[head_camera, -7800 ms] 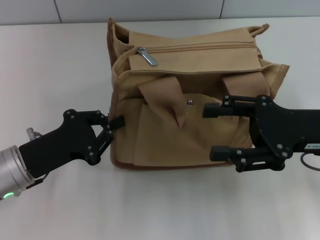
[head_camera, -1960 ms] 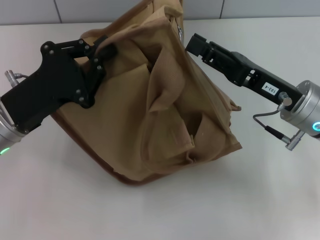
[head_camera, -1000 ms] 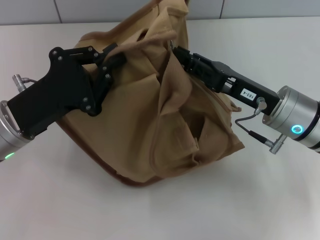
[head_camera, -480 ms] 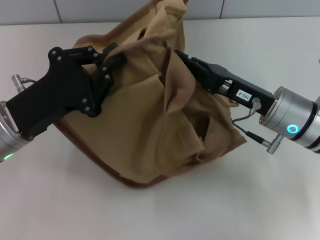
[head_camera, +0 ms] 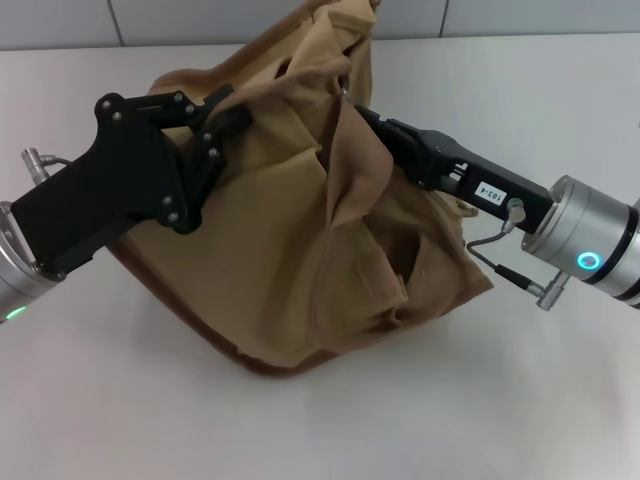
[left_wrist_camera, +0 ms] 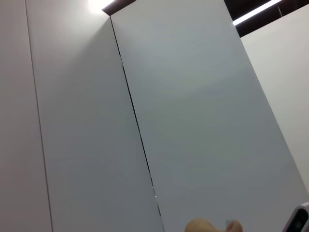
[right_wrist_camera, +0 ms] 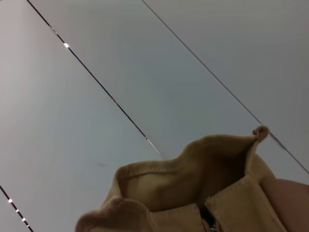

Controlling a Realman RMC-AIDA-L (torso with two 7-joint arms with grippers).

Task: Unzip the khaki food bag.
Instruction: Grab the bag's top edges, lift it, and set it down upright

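The boxy tan canvas khaki food bag (head_camera: 300, 230) with its brown-trimmed base is sitting tipped and crumpled near the middle of the pale bench (head_camera: 480, 400), its top edge leaning toward twelve o'clock. The left gripper (head_camera: 222, 112), black and angular, is coming in from nine o'clock, and its fingers (head_camera: 226, 98) are pinching a fold of canvas at the bag's upper left, lifting that corner. The right gripper (head_camera: 358, 112) is reaching in from three o'clock along the top seam, its tip buried behind a fold of cloth, so I cannot tell whether those fingers are spread or pressed together.

By my judgement the step in hand is the zipper itself: one arm is bracing the bag while the other is working at the top opening. The right wrist view is showing the bag's raised rim and a bit of dark zipper hardware (right_wrist_camera: 210, 220) at the seam. The next move probably calls for a steady pull along the zipper line while the left side is holding the fabric taut.

The slack folds and the loose webbing handle (head_camera: 350, 200) are draping across the front and could snag the travel. Nothing else is lying on the bench; grey wall panels (left_wrist_camera: 145, 121) are standing behind.
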